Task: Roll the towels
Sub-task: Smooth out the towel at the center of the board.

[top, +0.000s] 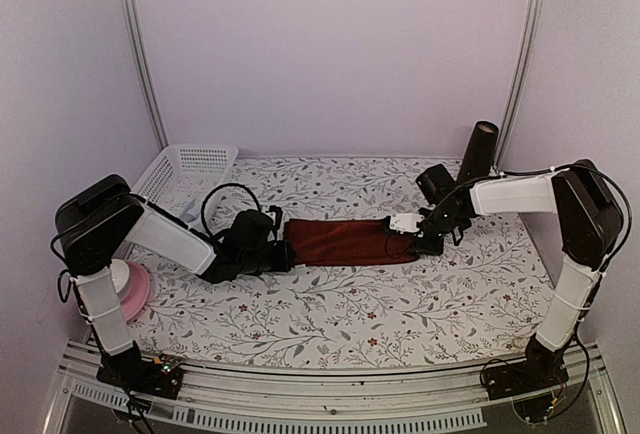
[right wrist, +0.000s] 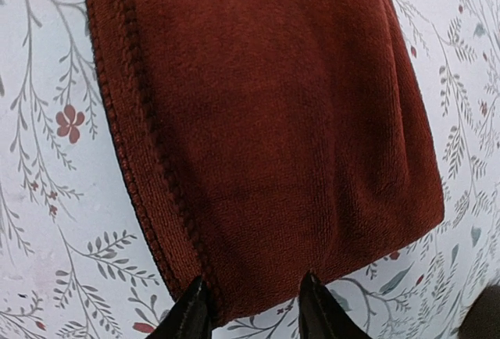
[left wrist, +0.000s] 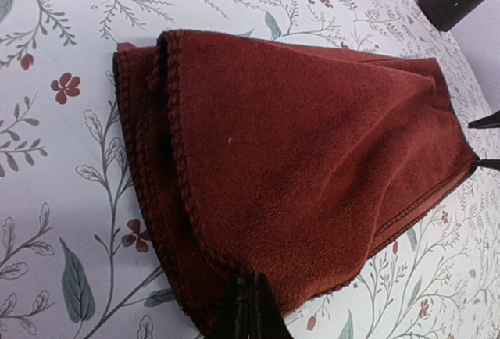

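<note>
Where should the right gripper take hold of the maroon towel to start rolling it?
Take the short right end, coming in from the right along the towel's length. The maroon towel lies flat as a long folded strip, and that end is a rounded fold, thick enough to pinch. The right gripper straddles it, jaws open, while the left gripper pinches the opposite end.

A lab booth: plain lilac walls (top: 330, 54), metal posts (top: 140, 54), left arm (top: 170, 239) and right arm (top: 510, 194) bolted to a floral-clothed table (top: 330, 304).
</note>
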`<state>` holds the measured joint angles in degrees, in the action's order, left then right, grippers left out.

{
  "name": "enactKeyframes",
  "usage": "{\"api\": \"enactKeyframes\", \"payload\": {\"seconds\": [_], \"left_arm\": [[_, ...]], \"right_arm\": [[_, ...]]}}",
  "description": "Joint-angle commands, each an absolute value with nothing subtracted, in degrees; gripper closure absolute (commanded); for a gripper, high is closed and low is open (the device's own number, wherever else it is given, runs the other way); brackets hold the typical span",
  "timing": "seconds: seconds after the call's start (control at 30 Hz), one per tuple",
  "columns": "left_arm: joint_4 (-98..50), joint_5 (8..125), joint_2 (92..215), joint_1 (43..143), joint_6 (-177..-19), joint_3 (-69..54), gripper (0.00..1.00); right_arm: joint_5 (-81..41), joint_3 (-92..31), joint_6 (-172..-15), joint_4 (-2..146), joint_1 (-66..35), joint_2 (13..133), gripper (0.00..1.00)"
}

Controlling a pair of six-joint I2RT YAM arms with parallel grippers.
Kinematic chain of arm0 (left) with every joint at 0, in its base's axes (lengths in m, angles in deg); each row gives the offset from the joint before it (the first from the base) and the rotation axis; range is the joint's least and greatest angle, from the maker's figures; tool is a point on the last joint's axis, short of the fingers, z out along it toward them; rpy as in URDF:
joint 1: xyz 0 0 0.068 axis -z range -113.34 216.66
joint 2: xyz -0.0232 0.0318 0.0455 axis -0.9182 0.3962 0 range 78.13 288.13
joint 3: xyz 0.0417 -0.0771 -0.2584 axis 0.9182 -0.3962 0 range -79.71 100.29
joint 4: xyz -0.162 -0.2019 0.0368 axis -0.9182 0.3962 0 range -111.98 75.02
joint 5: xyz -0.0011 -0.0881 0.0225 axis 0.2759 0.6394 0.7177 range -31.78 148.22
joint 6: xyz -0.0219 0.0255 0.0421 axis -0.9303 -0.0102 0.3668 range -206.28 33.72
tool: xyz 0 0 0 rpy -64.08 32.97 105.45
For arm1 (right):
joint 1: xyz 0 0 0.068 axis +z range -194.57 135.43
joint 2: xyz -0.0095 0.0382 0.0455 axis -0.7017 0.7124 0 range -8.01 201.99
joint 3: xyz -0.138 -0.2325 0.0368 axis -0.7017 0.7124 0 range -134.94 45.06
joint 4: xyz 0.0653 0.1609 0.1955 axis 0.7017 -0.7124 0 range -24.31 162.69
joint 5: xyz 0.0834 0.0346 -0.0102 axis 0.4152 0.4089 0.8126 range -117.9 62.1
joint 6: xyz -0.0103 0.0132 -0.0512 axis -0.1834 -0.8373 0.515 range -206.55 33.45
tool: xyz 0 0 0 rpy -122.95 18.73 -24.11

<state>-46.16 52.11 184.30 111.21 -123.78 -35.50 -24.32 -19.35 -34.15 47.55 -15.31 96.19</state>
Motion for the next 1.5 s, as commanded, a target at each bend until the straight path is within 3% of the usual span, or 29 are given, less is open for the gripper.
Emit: {"api": "enactKeyframes", "payload": {"seconds": [0.0,0.1,0.17,0.57,1.1,1.17,1.23,1.47], "left_arm": [[-45.48,51.52,183.2,110.65,-122.61,-34.79,1.0],[-45.45,51.68,182.76,110.31,-122.46,-34.8,1.0],[-45.36,51.56,182.36,110.13,-122.28,-34.88,1.0],[-44.61,52.5,181.51,108.98,-121.45,-34.18,1.0],[-45.14,55.57,181.11,108.93,-121.75,-35.4,1.0],[-45.37,55.51,180.71,108.93,-121.78,-36.16,1.0],[-45.48,55.17,180.18,108.88,-121.8,-36.85,1.0],[-43.49,53.99,176.15,107.64,-119.44,-36.29,0.66]], "right_arm": [[-23.03,-19.27,-33.22,45.51,-14.9,96.6,0.71],[-22.48,-18.9,-32.49,44.53,-14.92,96.25,0.91],[-21.92,-18.18,-31.62,44.41,-14.94,95.24,0.96],[-19.1,-11.03,-26.59,48.13,-14.86,87.23,0.98],[-25.59,-5.96,-22.43,50.03,-9.35,87.43,0.97],[-26.1,-5.93,-22.52,49.99,-9.25,87.85,0.91],[-26.14,-5.89,-22.54,49.81,-9.21,87.92,0.73],[-23.59,-6.95,-23.46,47.85,-9.36,84.67,0.46]]}}
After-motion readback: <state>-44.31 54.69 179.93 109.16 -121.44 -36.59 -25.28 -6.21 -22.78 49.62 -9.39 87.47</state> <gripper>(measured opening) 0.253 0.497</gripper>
